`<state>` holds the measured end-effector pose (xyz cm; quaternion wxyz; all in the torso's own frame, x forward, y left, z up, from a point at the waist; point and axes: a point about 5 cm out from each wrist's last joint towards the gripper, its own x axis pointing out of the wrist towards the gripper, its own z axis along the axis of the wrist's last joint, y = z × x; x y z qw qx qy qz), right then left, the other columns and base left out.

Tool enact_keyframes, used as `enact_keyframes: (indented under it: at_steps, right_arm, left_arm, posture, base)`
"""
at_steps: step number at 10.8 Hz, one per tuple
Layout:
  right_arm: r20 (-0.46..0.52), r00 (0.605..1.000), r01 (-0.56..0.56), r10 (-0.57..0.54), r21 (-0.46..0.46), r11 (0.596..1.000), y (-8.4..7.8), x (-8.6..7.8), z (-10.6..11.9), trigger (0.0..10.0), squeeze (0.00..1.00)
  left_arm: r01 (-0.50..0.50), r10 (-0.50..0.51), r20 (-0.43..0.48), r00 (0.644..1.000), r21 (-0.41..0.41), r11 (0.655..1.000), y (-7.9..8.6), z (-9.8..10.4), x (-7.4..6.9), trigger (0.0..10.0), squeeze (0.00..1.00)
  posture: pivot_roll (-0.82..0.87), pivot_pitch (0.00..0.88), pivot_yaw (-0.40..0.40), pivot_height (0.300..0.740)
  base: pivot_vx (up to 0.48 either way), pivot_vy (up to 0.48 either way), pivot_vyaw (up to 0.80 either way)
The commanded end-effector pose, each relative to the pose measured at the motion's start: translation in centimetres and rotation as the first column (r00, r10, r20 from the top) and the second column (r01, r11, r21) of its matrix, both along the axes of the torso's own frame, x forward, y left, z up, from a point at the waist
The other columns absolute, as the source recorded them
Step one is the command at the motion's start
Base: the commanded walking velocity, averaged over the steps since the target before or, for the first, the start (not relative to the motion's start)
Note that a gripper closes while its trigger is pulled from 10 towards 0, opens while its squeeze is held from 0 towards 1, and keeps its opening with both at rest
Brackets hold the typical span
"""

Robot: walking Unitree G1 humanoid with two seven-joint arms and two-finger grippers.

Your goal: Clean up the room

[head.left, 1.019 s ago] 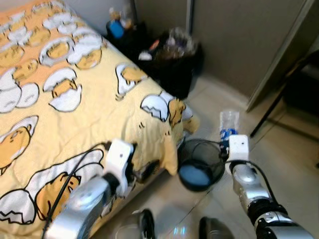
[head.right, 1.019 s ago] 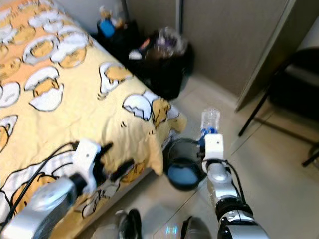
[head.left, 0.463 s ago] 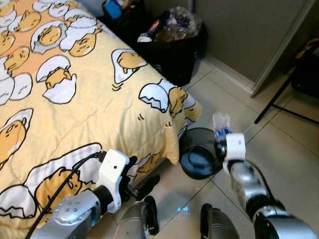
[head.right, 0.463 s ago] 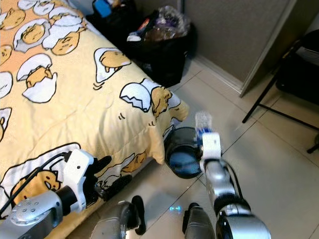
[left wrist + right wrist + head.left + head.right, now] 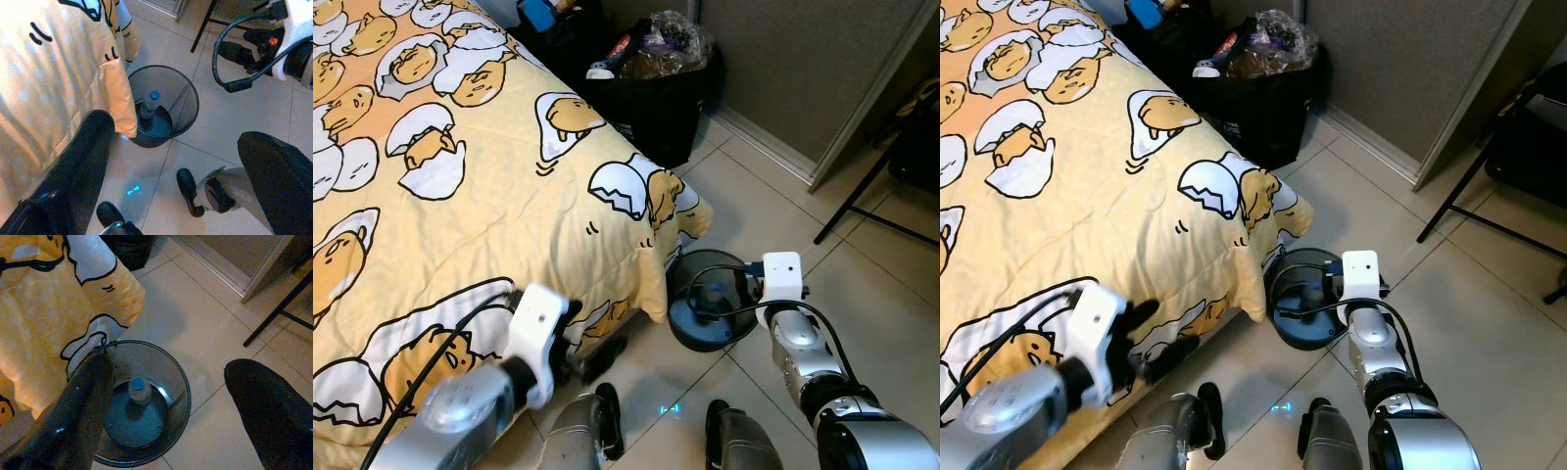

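Observation:
A clear plastic bottle with a blue cap (image 5: pixel 139 390) stands upright inside a black mesh bin (image 5: pixel 683 328) on the tiled floor, at the corner of the bed. My right gripper (image 5: pixel 168 363) hangs open directly above the bin with nothing between its fingers; its white wrist block (image 5: pixel 781 277) sits just right of the bin's rim. The left wrist view also looks down on the bottle (image 5: pixel 148 105) in the bin (image 5: pixel 188 88). My left gripper (image 5: pixel 587 338) is open and empty, low beside the blanket's hanging edge, left of the bin.
The bed with a yellow egg-print blanket (image 5: pixel 460 186) takes up the left side. A full black rubbish bag (image 5: pixel 656 93) stands against the far wall. Black chair legs (image 5: pixel 862 196) are on the right. My feet (image 5: pixel 597 431) stand on pale tiles near the bin.
The right gripper has let go of the bottle, which has dropped from above the bin's rim into the bin. The right gripper now stands open. The left arm has shifted slightly.

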<state>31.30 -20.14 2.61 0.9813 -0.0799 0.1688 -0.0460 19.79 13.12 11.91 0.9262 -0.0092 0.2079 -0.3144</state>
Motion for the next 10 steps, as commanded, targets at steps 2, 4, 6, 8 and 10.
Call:
enact_keyframes:
  at_steps: [2, 4, 6, 8, 10]
  right_arm:
    - [0.114, 0.993, -0.011, 0.018, -0.061, 0.998, 0.5, 0.9, 1.7, 10.0, 0.0]
    - [0.293, 0.955, -0.028, 0.04, -0.044, 0.999, 1.0, 0.7, 4.1, 10.0, 0.0]
    - [0.412, 0.908, -0.069, 0.078, -0.038, 0.997, 1.2, 0.1, 6.3, 10.0, 0.0]
    - [0.453, 0.881, -0.137, 0.135, -0.028, 0.99, 1.5, 0.2, 7.3, 10.0, 0.0]
    - [0.477, 0.87, -0.123, 0.128, -0.043, 0.992, 1.4, 0.7, 8.5, 10.0, 0.0]
  left_arm:
    - [-0.152, 0.151, 0.049, 0.987, -0.002, 0.988, 1.0, -0.7, 2.2, 10.0, 0.0]
    - [-0.392, 0.394, 0.157, 0.905, -0.046, 0.919, 2.2, -0.6, 5.0, 10.0, 0.0]
    - [-0.515, 0.508, 0.271, 0.817, -0.05, 0.856, 3.2, -0.2, 7.3, 10.0, 0.0]
    - [-0.527, 0.522, 0.312, 0.794, -0.075, 0.847, 2.2, -0.1, 9.4, 10.0, 0.0]
    - [-0.583, 0.589, 0.353, 0.727, -0.137, 0.801, 2.3, 0.5, 10.6, 10.0, 0.0]
  posture:
    - [0.1, 0.169, 0.055, 0.74]
    - [0.06, 0.056, -0.028, 0.74]
    - [0.01, 0.0, -0.081, 0.74]
    - [-0.02, 0.0, -0.084, 0.74]
    - [-0.04, 0.0, -0.054, 0.74]
  base:
    - [0.0, 0.0, 0.0]
    - [0.0, 0.0, 0.0]
    - [0.0, 0.0, 0.0]
    - [0.0, 0.0, 0.0]
    - [0.0, 0.0, 0.0]
